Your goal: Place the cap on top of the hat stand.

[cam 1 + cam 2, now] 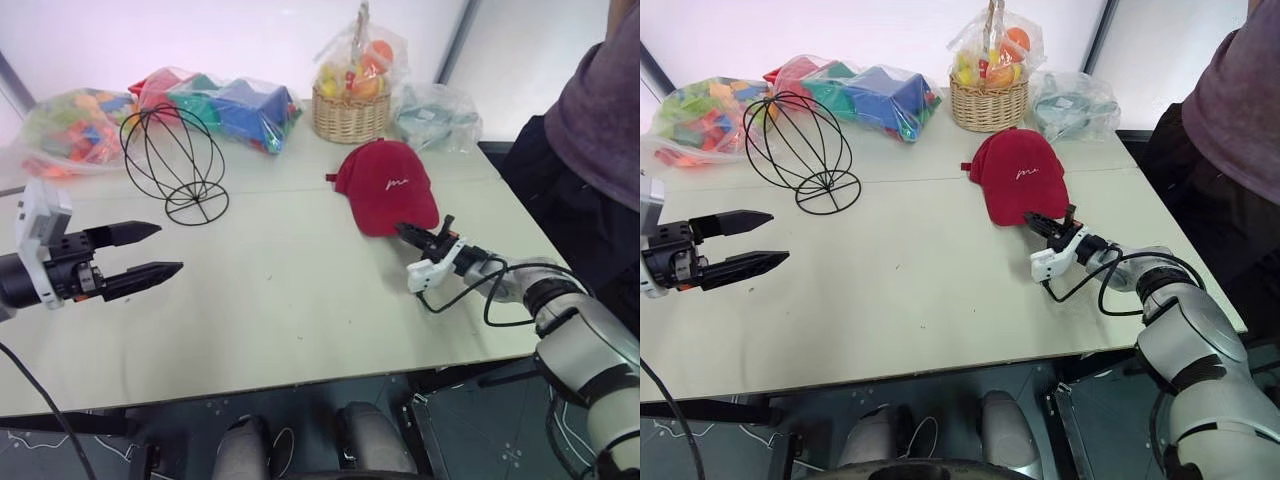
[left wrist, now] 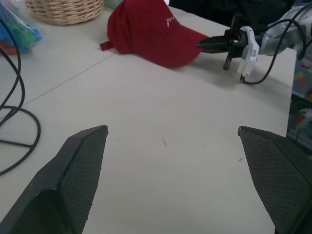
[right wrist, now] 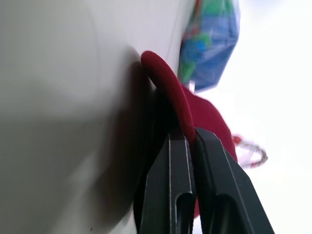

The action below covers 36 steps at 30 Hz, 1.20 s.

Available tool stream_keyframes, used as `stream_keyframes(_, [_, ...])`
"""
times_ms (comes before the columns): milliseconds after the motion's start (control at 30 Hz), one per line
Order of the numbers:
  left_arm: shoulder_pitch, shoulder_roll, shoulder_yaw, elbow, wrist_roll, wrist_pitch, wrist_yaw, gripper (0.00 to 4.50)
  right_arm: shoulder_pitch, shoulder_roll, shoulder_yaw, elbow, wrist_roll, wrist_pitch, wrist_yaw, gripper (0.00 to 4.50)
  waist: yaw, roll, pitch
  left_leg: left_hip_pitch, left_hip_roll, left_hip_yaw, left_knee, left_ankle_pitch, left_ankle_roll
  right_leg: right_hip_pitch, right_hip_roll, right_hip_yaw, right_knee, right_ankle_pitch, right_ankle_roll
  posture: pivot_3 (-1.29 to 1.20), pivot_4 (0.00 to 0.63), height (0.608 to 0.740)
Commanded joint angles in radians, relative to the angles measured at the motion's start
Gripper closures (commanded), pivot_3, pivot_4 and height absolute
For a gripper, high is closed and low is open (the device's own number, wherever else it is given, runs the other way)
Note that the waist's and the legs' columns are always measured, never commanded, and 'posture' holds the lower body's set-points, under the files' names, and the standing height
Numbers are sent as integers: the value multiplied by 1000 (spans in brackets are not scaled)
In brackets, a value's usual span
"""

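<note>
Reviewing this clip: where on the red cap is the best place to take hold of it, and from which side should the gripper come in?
The brim's front edge. The cap lies crown-up on the table, its curved brim arching off the surface toward the robot's near right side, thin enough for two fingers. Coming in low and level from there suits it; the right gripper is shut on that edge this way. The domed crown seems too broad to pinch.

- You've got the cap (image 1: 385, 185): dark red fabric, curved brim, small white cursive stitching on front. Sits crown-up on the table's right half, just in front of a wicker basket; brim faces the near edge, back strap tab sticks out twd the far-left side. Brim edge is pinched betw two black fingers.
- The hat stand (image 1: 174, 160): thin black wire globe on short stem w/ round ring base. Upright, bare, on table's left, well apart from the cap.
</note>
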Motion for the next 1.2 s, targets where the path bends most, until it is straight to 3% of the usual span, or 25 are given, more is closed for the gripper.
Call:
stream_keyframes(33, [-1,56,150,19,-3,6,-12,0,-65,-44,-215,-114,260,-53,101,4464,2,13,17,-1,-1,0,0,0,0,-1,-1,0,0,0,0,0,150,740])
stream_keyframes(133, [26,84,227,41,20,6,-33,0,-76,-85,-358,-319,413,-17,244,4464,12,24,24,-19,-2,0,1,2,-2,-20,-2,0,3,3,5,0,150,740])
stream_keyframes(233, [34,133,304,113,60,-6,-58,0,-87,-58,-472,-617,561,106,423,4464,23,26,27,-20,-2,1,0,3,-4,-22,-1,0,2,0,10,0,150,740])
stream_keyframes(367, [32,185,339,216,129,-53,-101,0,-95,89,-474,-886,618,267,614,4464,24,25,27,-20,0,1,-5,1,-2,-24,3,0,2,-2,10,0,150,740])
stream_keyframes(533, [19,215,371,293,183,-92,-128,0,-106,272,-426,-1006,598,380,739,4464,32,25,27,-21,1,2,-5,1,-1,-25,3,-1,3,-1,8,0,150,740])
stream_keyframes(733, [50,207,458,292,228,-83,-153,0,-110,429,-367,-974,551,413,752,4464,47,24,26,-38,0,1,4,1,-2,-39,2,-1,8,0,7,0,150,740])
stream_keyframes(933, [99,152,528,216,221,-41,-135,0,-195,514,-307,-762,430,391,637,4464,51,24,26,-38,0,1,4,1,-2,-39,2,-2,9,0,6,0,150,740])
stream_keyframes(1200, [106,108,554,157,201,1,-91,0,-326,551,-185,-516,231,387,463,4464,45,24,26,-38,0,1,3,2,-4,-40,2,-2,10,0,6,0,150,740])
